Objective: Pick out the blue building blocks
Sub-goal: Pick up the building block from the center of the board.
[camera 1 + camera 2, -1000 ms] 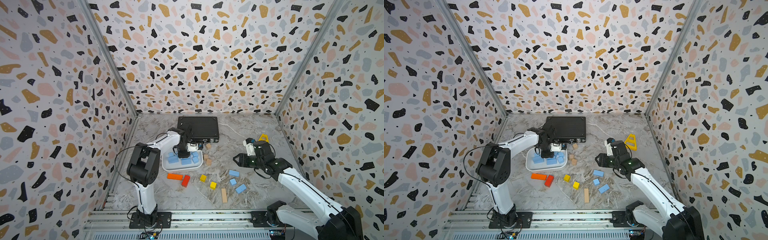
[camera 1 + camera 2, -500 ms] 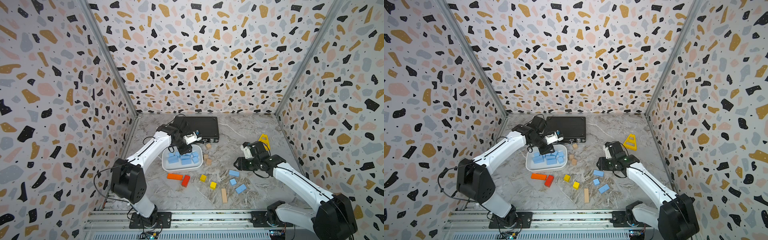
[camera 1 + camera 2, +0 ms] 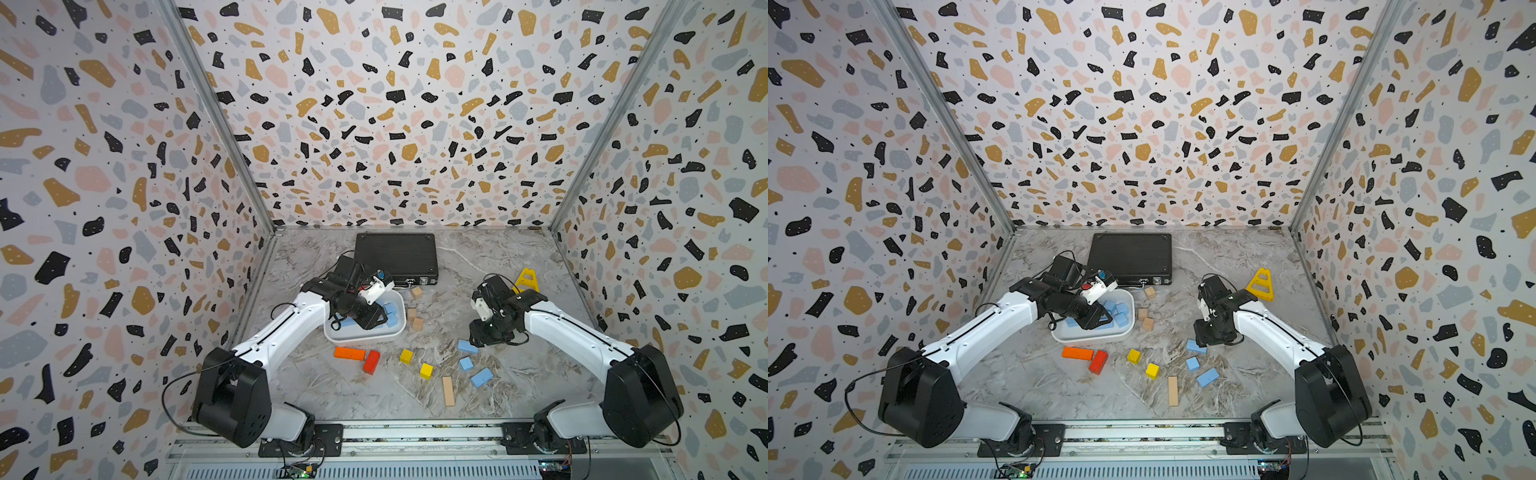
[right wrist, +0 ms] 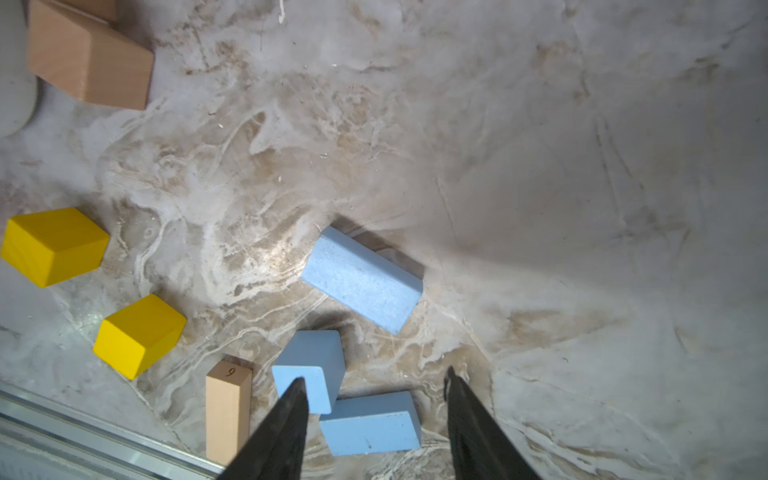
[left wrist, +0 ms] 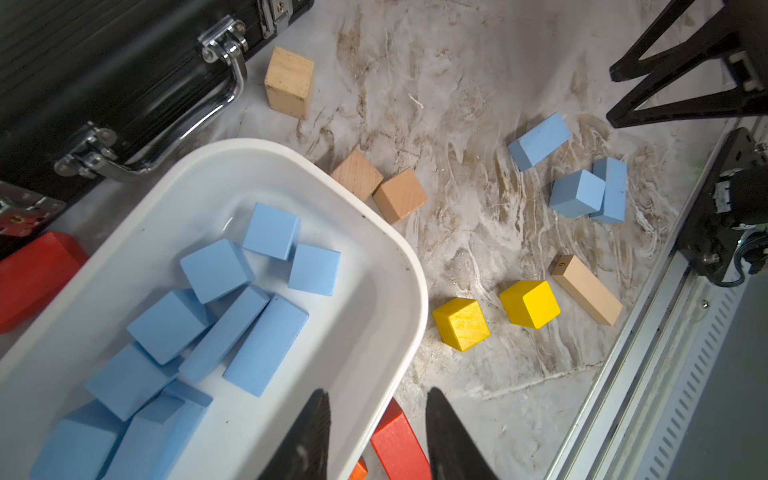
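Several blue building blocks [image 5: 216, 270] lie in the white tray [image 5: 374, 316], seen in both top views [image 3: 390, 309] [image 3: 1121, 309]. Three more lie on the table: a bar [image 4: 361, 278], a cube [image 4: 311, 365] and a second bar [image 4: 370, 424], also visible in a top view [image 3: 467, 346]. My left gripper [image 5: 378, 395] hangs open and empty above the tray's front rim [image 3: 368, 322]. My right gripper [image 4: 374, 376] is open and empty just above the cube and the near bar [image 3: 484, 338].
A black case [image 3: 395, 255] lies behind the tray, a yellow triangular frame [image 3: 527, 280] at the back right. Two yellow cubes [image 3: 406, 356], an orange bar [image 3: 349, 353], a red block [image 3: 371, 361] and tan blocks [image 3: 417, 324] [image 3: 448, 390] are scattered in front.
My left arm has dropped low and its gripper has shifted from the tray's back to its front, jaws opening wider. My right gripper has moved forward and down toward the loose blue blocks.
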`<move>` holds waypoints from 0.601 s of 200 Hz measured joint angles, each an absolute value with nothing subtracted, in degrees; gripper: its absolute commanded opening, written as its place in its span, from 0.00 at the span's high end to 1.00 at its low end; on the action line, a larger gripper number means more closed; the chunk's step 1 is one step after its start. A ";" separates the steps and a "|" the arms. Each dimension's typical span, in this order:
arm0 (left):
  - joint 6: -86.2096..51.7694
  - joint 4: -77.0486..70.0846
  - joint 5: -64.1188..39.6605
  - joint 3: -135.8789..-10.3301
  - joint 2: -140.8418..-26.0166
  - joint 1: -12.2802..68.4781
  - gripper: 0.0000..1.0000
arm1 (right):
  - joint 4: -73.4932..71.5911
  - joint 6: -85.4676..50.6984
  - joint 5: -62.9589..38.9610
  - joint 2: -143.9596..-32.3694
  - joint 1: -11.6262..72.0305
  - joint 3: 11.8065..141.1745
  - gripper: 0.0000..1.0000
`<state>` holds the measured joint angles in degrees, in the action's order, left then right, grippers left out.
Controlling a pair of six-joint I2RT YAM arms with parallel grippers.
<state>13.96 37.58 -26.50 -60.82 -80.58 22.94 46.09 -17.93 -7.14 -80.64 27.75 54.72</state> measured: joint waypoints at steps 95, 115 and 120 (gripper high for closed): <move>19.75 38.39 -23.57 -69.23 -88.62 34.79 0.58 | 42.54 -21.02 -13.63 -73.82 15.62 49.23 0.43; 22.87 38.28 -21.67 -71.42 -92.12 39.09 0.58 | 41.01 -22.02 -15.97 -68.95 10.83 45.41 0.43; 23.55 38.28 -21.26 -71.90 -92.95 40.01 0.58 | 40.60 -22.35 -16.56 -67.68 9.89 44.42 0.43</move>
<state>23.55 38.28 -21.26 -71.90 -92.95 40.01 40.60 -22.35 -16.56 -67.68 9.89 44.42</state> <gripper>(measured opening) 0.422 0.566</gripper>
